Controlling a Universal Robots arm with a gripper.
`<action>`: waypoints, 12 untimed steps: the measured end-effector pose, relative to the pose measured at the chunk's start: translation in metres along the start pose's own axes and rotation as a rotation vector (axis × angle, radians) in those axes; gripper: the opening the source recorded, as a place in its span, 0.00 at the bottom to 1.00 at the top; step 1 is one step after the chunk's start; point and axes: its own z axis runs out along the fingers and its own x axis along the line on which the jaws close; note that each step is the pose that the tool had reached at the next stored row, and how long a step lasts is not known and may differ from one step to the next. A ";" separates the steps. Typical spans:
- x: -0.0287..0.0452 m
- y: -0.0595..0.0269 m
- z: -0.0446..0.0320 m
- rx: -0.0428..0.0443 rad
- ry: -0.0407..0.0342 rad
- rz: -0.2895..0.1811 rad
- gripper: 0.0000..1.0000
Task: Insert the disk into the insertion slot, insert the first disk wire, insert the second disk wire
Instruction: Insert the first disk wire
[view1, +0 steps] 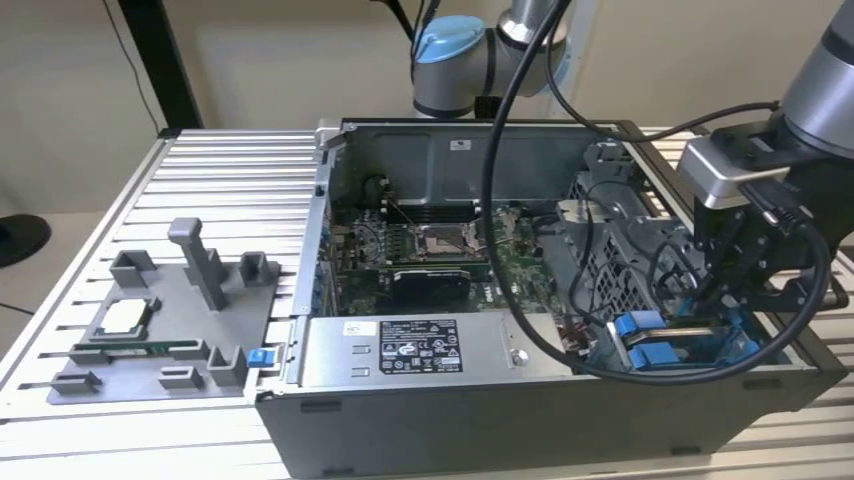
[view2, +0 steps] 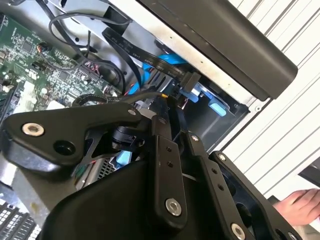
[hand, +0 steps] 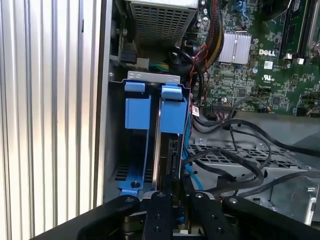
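The disk (hand: 173, 116) stands on edge, seated in its slot (hand: 152, 76) straight ahead of my pincer (hand: 179, 197). I judge its blue tabs (hand: 171, 91) face outward for pulling. The pincer is drawn nearly closed; I can't tell whether it pinches anything.

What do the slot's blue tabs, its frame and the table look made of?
Blue tabs: likely plastic, matte, one even bright colour, moulded edges. Slot frame: probably sheet metal, dull grey, thin folded rim. Table: seemingly aluminium, pale ribbed slats with a soft sheen.
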 end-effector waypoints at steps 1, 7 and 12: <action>0.0000 0.0000 0.0003 0.0002 0.0006 0.004 0.00; -0.0014 0.0004 0.0012 0.0010 0.0024 0.021 0.00; -0.0016 0.0005 0.0023 0.0015 0.0052 0.031 0.00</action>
